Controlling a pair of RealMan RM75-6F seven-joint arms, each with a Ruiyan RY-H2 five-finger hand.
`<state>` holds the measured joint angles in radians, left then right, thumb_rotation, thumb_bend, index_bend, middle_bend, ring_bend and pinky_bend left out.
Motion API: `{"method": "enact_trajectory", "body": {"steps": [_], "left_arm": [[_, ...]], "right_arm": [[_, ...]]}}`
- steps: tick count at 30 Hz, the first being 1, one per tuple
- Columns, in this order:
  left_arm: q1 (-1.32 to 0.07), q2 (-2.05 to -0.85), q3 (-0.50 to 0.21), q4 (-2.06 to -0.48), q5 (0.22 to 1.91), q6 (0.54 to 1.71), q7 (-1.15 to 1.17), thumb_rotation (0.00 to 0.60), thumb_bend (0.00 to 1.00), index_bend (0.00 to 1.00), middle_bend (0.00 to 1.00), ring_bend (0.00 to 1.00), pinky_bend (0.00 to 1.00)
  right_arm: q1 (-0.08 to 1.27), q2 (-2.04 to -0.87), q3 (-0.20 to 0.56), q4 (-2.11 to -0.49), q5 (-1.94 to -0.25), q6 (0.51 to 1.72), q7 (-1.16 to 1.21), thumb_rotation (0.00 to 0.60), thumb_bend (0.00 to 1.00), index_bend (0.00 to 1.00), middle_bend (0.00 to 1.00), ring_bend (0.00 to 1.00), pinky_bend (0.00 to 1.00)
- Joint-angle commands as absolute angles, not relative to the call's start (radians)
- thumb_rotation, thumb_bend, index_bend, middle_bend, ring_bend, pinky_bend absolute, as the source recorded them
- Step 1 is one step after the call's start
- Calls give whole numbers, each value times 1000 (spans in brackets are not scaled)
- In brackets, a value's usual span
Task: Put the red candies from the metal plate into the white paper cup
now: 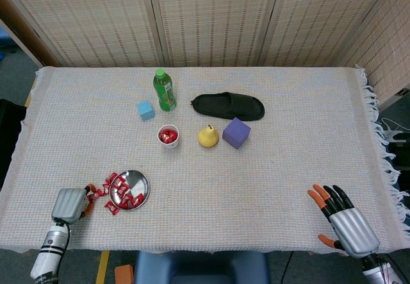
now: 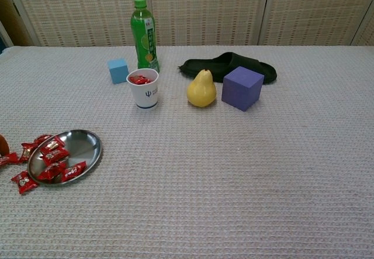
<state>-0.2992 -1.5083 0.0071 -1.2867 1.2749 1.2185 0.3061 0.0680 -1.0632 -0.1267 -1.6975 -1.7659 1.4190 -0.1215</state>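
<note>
Right hand (image 1: 341, 221) hovers at the near right edge with fingers spread, left hand (image 1: 69, 202) sits beside the metal plate (image 2: 86, 144), finger state unclear, red candies (image 2: 56, 157) on its left half, white paper cup (image 2: 144, 87) well beyond.

We are looking at what seems a staged test room rather than a home or kitchen. A table (image 1: 295, 168) under a pale woven cloth with a fringed right edge is standing before woven-panel screens (image 1: 211, 18) closing off the far side. Unrelated props are sitting together toward the far middle: a green bottle (image 1: 164, 90), a black slipper (image 1: 228, 106), a yellow pear (image 1: 207, 136), a purple cube (image 1: 236, 133) and a small blue cube (image 1: 145, 109). Grey floor and yellow tape (image 1: 102, 268) are showing past the near edge.
</note>
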Motion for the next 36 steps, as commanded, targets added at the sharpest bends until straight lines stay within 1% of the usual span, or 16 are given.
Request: {"method": "enact_trajectory", "body": {"steps": [1,10,12,15,20,28,32,35,36], "left_arm": [[-302,-1501,-1,-1299,1268,1207,316,600,377,377,945,970,1000],[-307,-1511,-17,-1298,1256,1191,349,600,378,380,945,970,1000],[-306,-1520,-23,-1289,1257,1199,351,600,378,393,945,970,1000],[-302,-1534,-31,-1275,1260,1213,347,600,378,442,949,971,1000],[-300,-1542,-34,-1263,1262,1212,339,600,378,483,954,970,1000],[-298,-1550,-39,-1251,1285,1221,308,600,386,498,955,971,1000],[-290,-1532,-48,-1274,1306,1251,263,600,388,502,956,974,1000],[-288,-1496,-68,-1327,1329,1288,228,600,389,502,957,976,1000],[-291,-1484,-84,-1356,1332,1305,224,600,389,502,957,976,1000]], "right_arm": [[66,-1063,-127,-1697,-1766,1423,-121,600,46,0,0,0,0],[65,-1062,-126,-1696,-1767,1426,-119,600,46,0,0,0,0],[65,-1062,-126,-1696,-1767,1427,-118,600,47,0,0,0,0],[66,-1061,-127,-1695,-1768,1426,-118,600,47,0,0,0,0],[66,-1062,-127,-1695,-1768,1425,-119,600,47,0,0,0,0],[66,-1063,-126,-1697,-1765,1423,-123,600,47,0,0,0,0],[67,-1063,-124,-1697,-1760,1421,-122,600,46,0,0,0,0],[68,-1065,-122,-1697,-1756,1418,-125,600,46,0,0,0,0],[69,-1067,-121,-1697,-1754,1416,-128,600,47,0,0,0,0]]}}
